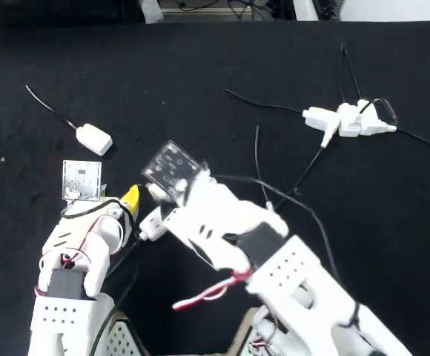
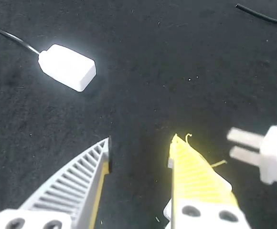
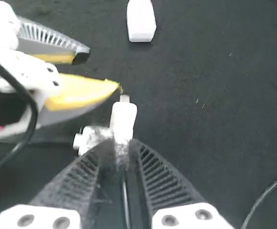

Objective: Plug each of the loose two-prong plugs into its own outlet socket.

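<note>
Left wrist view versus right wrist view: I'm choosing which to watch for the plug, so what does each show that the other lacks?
Left wrist view adds the two prongs of the plug, seen side by side. Right wrist view adds the right gripper, its fingers shut on that plug. Both show the plug, the white outlet block and the open left gripper with its yellow finger.

On the table point(image 1: 200, 81), a socket point(image 1: 94, 139) lies left of centre, its cord point(image 1: 48, 110) running toward the upper left. Below and right of it sits the left gripper point(image 2: 138, 144). Just right of that is a plug point(image 1: 156, 191), clamped in the right gripper point(image 3: 122, 145). A cluster point(image 1: 348, 119) of plugs lies at the upper right, well apart.
</note>
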{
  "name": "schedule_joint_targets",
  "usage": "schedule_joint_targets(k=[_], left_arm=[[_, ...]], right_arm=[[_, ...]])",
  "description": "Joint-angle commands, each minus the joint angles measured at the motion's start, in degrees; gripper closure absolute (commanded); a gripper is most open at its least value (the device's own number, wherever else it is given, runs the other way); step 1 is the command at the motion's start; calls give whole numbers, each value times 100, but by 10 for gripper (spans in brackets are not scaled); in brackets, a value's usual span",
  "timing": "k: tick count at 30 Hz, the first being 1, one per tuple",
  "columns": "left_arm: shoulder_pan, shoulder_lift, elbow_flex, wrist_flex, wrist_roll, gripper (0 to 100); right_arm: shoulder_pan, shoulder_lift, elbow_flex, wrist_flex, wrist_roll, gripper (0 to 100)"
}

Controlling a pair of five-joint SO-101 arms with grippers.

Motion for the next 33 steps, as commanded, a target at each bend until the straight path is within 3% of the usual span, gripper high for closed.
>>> schedule_joint_targets(k=[1,14,18,26,33], left_arm=[[-75,-70,-347,53,-9,794],[-75,-70,-752,2136,-738,794],[-101,-70,-620,2295,-747,794],[-1543,-70,-558,2259,-747,793],[-1938,-70,-356,2268,-747,791]], right_arm=[[123,769,-963,624,114,988],[158,3591,-3600,2681,97,988],[448,4356,-4382,3130,88,988],[615,5587,-5675,3851,70,988],[598,6176,-6281,3982,62,988]])
